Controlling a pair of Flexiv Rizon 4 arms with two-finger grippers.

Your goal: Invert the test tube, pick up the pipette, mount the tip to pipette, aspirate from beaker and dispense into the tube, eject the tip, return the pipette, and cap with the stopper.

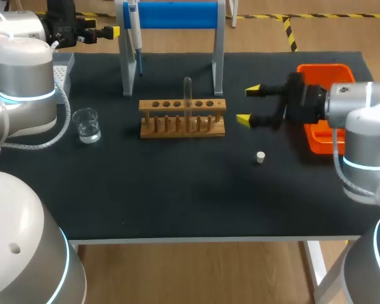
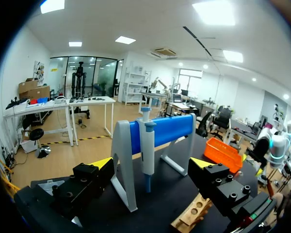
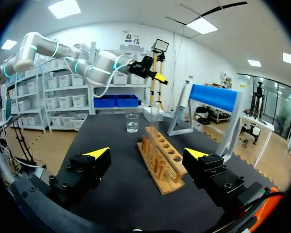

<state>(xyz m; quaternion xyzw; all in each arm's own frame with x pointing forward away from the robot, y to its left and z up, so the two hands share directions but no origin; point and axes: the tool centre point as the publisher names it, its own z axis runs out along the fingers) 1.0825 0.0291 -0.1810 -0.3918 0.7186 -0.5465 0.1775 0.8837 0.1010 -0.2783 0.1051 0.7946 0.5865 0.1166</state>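
Two pincers gaping: left pincer (image 2: 153,164), right pincer (image 1: 248,105). Wooden rack (image 1: 182,126) between beaker (image 1: 87,124) and stopper (image 1: 260,157); clear test tube (image 1: 188,94) upright in rack.

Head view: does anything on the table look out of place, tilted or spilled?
Nothing looks spilled or damaged. The test tube stands upright in the wooden rack, seemingly round end up. The white stopper sits alone on the mat, apart from the rack.

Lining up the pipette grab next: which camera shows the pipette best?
Left wrist view: the pipette hangs large and whole on the blue stand. Head view shows it small at the table's far side; right wrist view, tiny and distant.
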